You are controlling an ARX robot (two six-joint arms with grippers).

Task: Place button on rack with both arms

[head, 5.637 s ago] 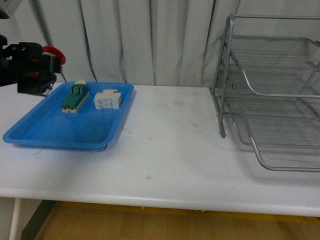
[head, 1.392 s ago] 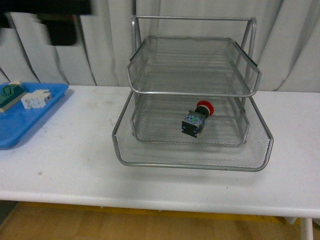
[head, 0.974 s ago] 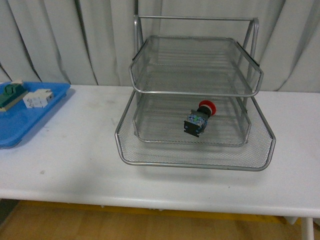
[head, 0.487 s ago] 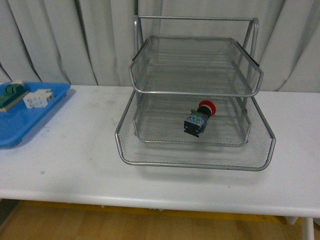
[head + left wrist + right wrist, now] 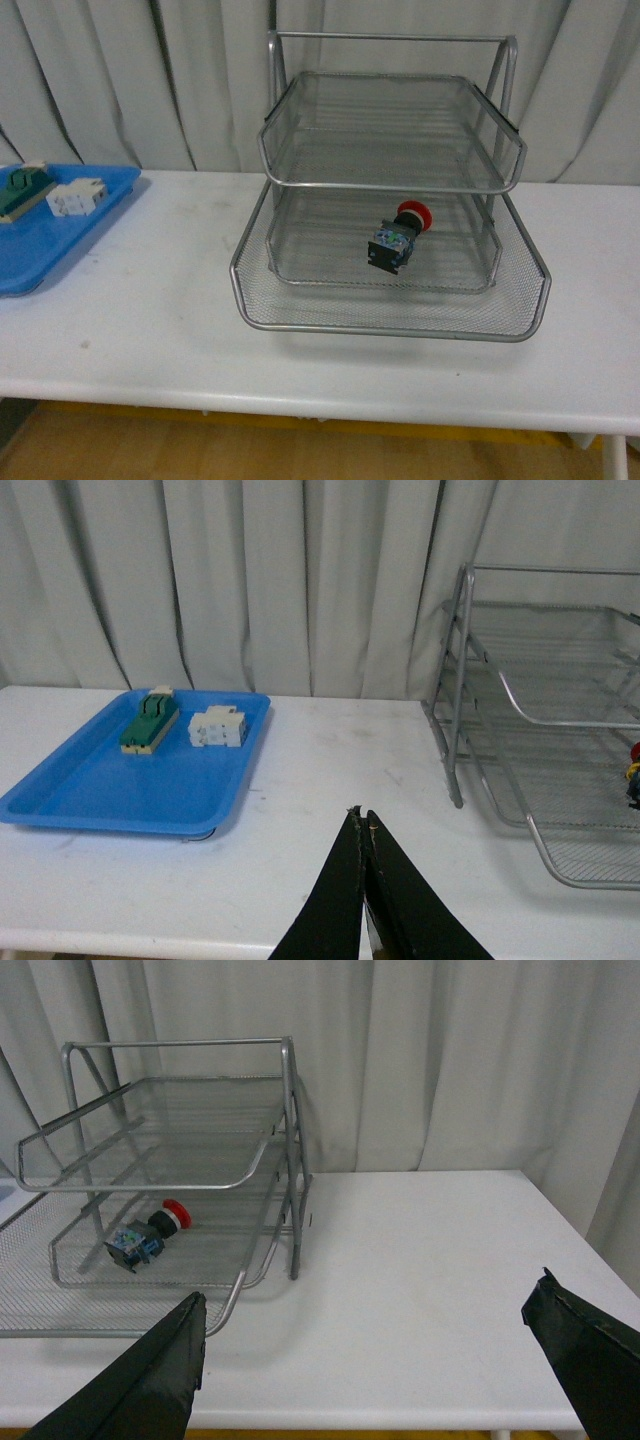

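Button, a small push-button switch with a round red mushroom cap on a black and blue blocky body (image 5: 398,238), lying on its side inside the silver three-tier wire-mesh rack (image 5: 390,332) on the white worktop (image 5: 150,300). It appears to rest on the mesh of the middle tray, beneath the top tray and behind the drawn-out lowest one. Its long axis runs front to back across the tray, cap toward the rear of the rack and slightly to the robot's right, body toward the front. Nothing touches it.

Left tool (image 5: 362,815): fingers pressed together, holding nothing, above bare worktop. Its wrist view faces the flat blue plastic tray (image 5: 120,790), with the rack (image 5: 458,680) to one side and the button (image 5: 633,783) just showing at the picture's edge. Right tool (image 5: 368,1295): fingers spread wide, holding nothing. Its wrist view shows the button (image 5: 147,1233) plainly through the mesh of the rack (image 5: 290,1160). Neither arm appears in the front view.

Judgement: both tools are well apart from the button, the right arm the nearer. The placement looks complete, so the coming move is probably a withdrawal. Any correction would suit the right arm, reaching in from the rack's open front between the top and middle trays.
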